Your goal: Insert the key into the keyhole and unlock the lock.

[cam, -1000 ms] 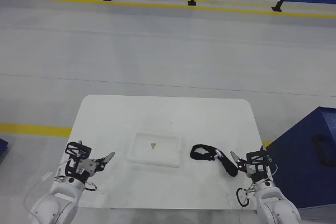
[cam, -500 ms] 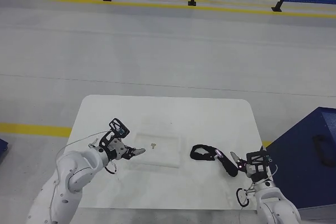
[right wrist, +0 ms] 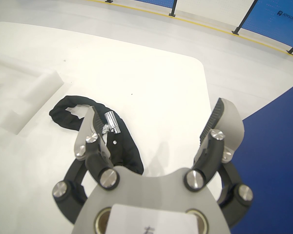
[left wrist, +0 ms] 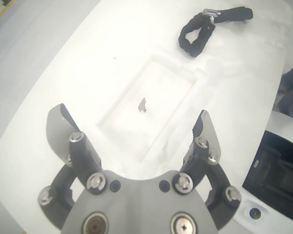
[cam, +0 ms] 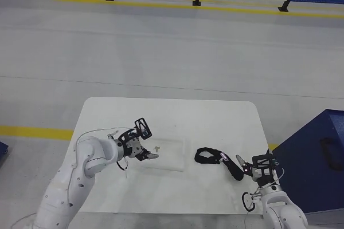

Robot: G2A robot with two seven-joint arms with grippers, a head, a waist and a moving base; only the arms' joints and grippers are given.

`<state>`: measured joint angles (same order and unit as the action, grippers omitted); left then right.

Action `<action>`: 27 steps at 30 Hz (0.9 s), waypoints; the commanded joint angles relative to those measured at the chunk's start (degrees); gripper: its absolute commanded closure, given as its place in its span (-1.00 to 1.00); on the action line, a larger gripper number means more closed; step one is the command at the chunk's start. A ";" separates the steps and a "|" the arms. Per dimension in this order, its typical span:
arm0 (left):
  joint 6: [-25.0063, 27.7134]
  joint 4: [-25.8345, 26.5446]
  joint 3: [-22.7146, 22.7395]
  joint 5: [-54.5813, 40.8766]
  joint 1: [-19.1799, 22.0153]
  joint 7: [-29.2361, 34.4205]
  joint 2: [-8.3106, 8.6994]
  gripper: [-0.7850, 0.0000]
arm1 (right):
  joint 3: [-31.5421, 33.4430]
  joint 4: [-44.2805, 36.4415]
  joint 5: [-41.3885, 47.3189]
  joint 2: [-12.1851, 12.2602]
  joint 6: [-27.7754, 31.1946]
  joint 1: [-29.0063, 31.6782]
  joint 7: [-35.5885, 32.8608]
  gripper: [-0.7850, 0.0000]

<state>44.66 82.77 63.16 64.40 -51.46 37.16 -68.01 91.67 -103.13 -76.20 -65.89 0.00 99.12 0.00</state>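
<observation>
Top view: left arm [cam: 92,159] over tray [cam: 173,162], left jaws spread beside key [cam: 156,149]; right jaws spread near lock [cam: 209,156].

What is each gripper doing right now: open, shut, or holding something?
Left gripper: open, empty, near the key.
Right gripper: open, empty, beside the lock.

Our L arm [cam: 74,177] is stretched fwd, elbow bent, forearm swung inward toward centre. L gripper [cam: 144,152] sits at the end of it, tilted downward, fingers [left wrist: 58,127] spread wide apart. Our R arm [cam: 278,209] is tucked in close & low on its own side. R gripper [cam: 247,164] points fwd & a bit inward, its fingers [right wrist: 229,118] also spread wide.
</observation>
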 commanded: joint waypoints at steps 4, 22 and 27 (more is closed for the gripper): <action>4.07 -15.94 -11.09 -8.69 12.79 5.81 -3.45 -0.80 | 0.00 0.00 0.00 0.00 0.00 0.00 0.00 -1.00; 1.75 -41.96 -30.68 -8.98 28.58 9.29 -13.90 0.06 | 0.00 0.00 0.00 0.00 0.00 0.00 0.00 -1.00; 2.78 -46.19 -32.48 -9.33 30.00 8.96 -15.79 0.18 | 0.00 0.00 0.00 0.00 0.00 0.00 0.00 -1.00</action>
<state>46.92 37.64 30.98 55.51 -21.76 46.08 -83.39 91.67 -103.13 -76.20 -65.89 0.00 99.12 0.00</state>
